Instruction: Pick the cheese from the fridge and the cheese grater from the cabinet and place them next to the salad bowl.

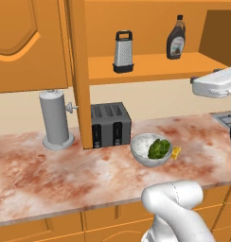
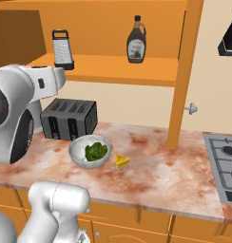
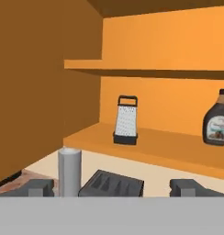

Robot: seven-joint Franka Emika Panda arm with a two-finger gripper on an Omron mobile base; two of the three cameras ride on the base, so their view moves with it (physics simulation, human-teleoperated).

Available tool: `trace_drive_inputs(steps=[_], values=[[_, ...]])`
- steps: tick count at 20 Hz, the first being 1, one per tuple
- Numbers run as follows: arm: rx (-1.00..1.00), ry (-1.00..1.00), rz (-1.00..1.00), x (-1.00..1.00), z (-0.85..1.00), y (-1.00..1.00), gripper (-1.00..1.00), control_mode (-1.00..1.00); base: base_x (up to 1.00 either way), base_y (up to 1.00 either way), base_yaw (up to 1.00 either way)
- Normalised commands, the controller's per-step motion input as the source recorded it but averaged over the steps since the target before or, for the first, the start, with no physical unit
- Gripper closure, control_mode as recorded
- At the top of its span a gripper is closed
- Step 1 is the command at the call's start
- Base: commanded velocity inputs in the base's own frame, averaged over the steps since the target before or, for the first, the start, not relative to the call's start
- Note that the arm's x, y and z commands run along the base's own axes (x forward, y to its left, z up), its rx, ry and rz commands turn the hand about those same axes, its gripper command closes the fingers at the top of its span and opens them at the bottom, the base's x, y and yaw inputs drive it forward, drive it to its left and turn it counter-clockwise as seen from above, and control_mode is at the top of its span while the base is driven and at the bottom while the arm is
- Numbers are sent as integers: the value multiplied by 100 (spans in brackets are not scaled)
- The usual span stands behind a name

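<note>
The cheese grater [image 1: 123,51] [image 2: 62,49] [image 3: 126,120] stands upright on the lower shelf of the open cabinet [image 1: 155,64] [image 2: 118,66]. On the counter below, the salad bowl [image 1: 148,161] [image 2: 80,159] holds green leaves. The cheese [image 1: 176,151] [image 2: 121,161] lies on the counter right beside the bowl. My gripper [image 3: 111,188] is open with nothing between its fingertips. It hangs in the air in front of the cabinet and faces the grater from a distance, a little to the grater's right.
A dark syrup bottle [image 1: 176,38] [image 2: 136,40] [image 3: 217,120] shares the shelf, right of the grater. A black toaster [image 1: 110,124] [image 2: 69,118] sits behind the bowl, and a grey cylinder [image 1: 56,118] [image 3: 69,170] stands left of it. A stove [image 2: 225,166] lies at the counter's right end.
</note>
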Motion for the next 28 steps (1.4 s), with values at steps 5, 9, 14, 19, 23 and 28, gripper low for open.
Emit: trace_drive_inputs(steps=[5,9,14,19,23,28], values=[[6,-19,5,2,0,2,-100,-100,0,0,0],[0,-27,1,5,0,4,-100,-100,0,0,0],[0,-10,0,18,1,2,-100,-100,0,0,0],[0,1,3,29,1,16,-100,-100,0,0,0],[0,5,9,31,10,27,-100,-100,0,0,0],[0,-1,3,30,0,15,-100,-100,0,0,0]])
